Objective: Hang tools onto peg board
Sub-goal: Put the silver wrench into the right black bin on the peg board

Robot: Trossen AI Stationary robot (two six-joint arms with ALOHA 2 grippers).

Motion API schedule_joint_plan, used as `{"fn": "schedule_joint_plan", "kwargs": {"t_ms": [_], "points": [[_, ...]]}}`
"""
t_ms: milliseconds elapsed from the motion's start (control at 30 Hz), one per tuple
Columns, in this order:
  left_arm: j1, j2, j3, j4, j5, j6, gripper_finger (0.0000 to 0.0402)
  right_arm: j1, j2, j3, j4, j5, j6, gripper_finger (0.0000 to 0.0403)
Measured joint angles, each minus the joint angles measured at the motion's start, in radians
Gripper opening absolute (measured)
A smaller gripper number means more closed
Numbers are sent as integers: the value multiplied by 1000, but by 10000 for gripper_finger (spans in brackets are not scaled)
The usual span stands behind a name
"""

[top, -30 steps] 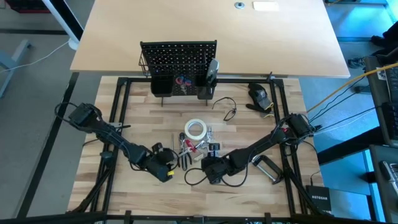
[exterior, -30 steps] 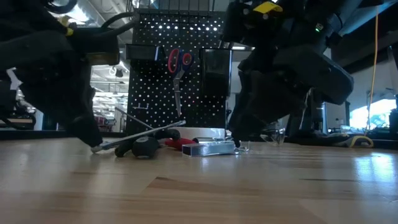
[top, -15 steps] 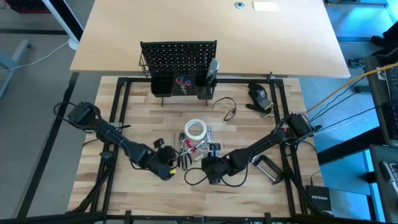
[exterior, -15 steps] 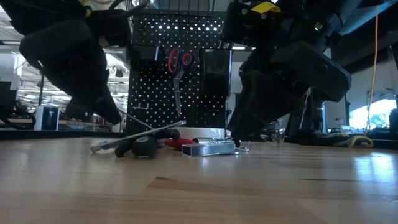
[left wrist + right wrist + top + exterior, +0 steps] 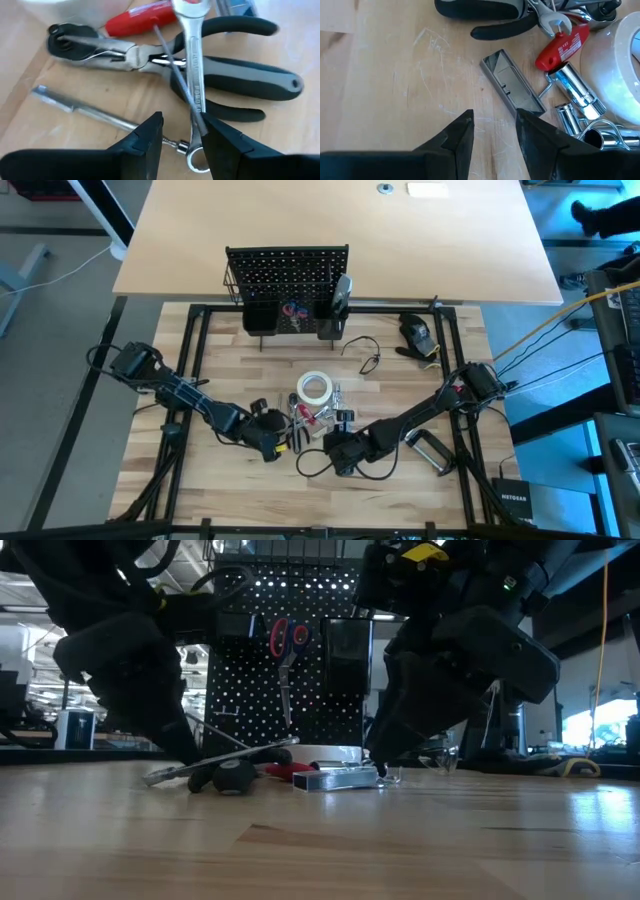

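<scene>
Red-handled scissors (image 5: 288, 640) already hung on peg board (image 5: 287, 272); in front, pliers (image 5: 200, 80), wrench (image 5: 192, 60), tape roll (image 5: 314, 388) left on surface (image 5: 230, 370). Left tool (image 5: 182, 137) and right tool (image 5: 492, 132) part-open, empty.

We see the pliers (image 5: 215, 80) lying on the table (image 5: 300, 135) ahead of the left gripper (image 5: 181, 131), with a wrench (image 5: 192, 65) crossing over them and running back between its jaws. A rod (image 5: 82, 107) lies just beside the left jaw. Ahead of the right gripper (image 5: 492, 131), a small case of utility-knife blades points away from its jaws; sockets (image 5: 575, 102) lie beside it, and the tape roll (image 5: 620, 75) lies beyond those. The peg board (image 5: 287, 280) stands well behind everything, scissors (image 5: 288, 640) hanging on it.
</scene>
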Motion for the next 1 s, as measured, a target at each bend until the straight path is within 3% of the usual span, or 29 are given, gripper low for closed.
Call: {"fn": "schedule_joint_plan", "kwargs": {"t_ms": [600, 1000], "points": [[-10, 2, 26, 45, 62, 13, 120, 0, 0, 0, 0, 0, 0, 147], [-10, 3, 17, 49, 82, -65, 120, 0, 0, 0, 1, 0, 0, 147]]}}
